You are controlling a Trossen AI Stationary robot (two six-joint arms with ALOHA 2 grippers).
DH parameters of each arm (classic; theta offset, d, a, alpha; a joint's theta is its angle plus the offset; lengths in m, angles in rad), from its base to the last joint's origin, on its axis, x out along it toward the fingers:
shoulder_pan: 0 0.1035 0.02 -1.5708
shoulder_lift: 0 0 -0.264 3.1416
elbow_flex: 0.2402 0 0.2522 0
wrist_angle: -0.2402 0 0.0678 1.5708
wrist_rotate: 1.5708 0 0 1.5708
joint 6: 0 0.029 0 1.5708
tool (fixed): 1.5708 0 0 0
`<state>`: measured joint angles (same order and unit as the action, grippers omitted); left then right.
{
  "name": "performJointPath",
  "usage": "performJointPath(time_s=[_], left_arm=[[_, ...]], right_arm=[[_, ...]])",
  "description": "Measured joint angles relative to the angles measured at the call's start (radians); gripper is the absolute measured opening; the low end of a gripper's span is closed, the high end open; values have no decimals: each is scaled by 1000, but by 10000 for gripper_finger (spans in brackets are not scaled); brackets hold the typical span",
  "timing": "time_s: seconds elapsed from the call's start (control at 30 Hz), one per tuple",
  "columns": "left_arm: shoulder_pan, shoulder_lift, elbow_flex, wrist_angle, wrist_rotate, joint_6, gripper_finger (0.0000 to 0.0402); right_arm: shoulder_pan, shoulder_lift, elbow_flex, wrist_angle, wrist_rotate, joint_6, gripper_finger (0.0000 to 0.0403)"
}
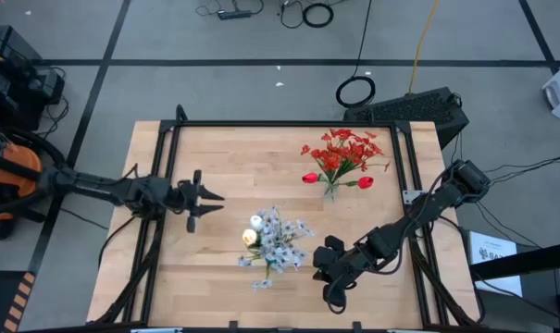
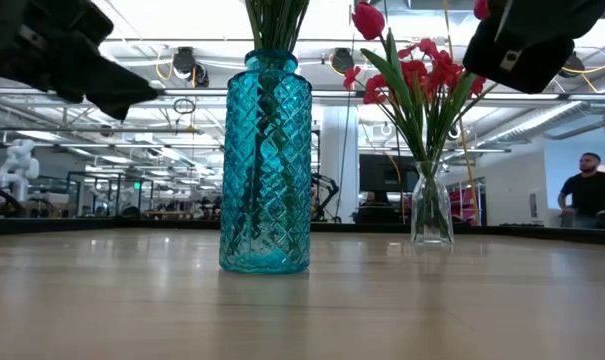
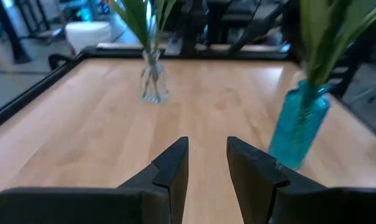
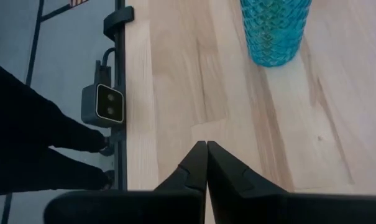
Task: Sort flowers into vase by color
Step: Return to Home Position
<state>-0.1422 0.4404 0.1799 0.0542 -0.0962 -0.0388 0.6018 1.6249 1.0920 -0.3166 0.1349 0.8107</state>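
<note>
The red blossom clusters and red tulip buds (image 1: 342, 157) stand with their stems in a clear glass vase (image 2: 432, 210) toward the table's far right. The pale blue-white sprays and cream tulip buds (image 1: 274, 239) stand in a teal patterned vase (image 2: 266, 165) near the table's middle. My left gripper (image 1: 218, 197) hovers open over the table's left part, left of both vases, holding nothing. My right gripper (image 1: 328, 294) is shut and empty near the table's near edge, right of the teal vase (image 4: 275, 28).
A black frame rims the table (image 1: 261, 123). Bare wood lies between and around the two vases. Beyond the table, a person (image 2: 589, 190) stands in the room at the right. Cables and a black case (image 1: 418, 106) lie on the floor past the far edge.
</note>
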Motion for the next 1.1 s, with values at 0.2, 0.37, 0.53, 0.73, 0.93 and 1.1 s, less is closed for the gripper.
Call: performJointPath(time_s=[0.2, 0.37, 0.53, 0.73, 0.93, 1.1], left_arm=[[37, -203, -102, 44, 25, -60, 116], [37, -346, -165, 31, 9, -82, 116], [38, -438, -173, 0, -8, -31, 116], [40, -436, -173, -13, -51, -33, 116], [40, -436, -173, -11, -69, -32, 116], [40, -435, -174, -11, -68, -32, 116]], right_arm=[[2, -21, 0, -9, 19, 13, 0], [9, -101, 0, -56, 113, 1, 0], [9, -201, 0, -105, 208, -66, 0], [-26, -279, -11, -118, 205, -214, 0], [-100, -342, -179, 17, 79, -319, 0], [-113, -474, -398, 164, 95, -362, 0]])
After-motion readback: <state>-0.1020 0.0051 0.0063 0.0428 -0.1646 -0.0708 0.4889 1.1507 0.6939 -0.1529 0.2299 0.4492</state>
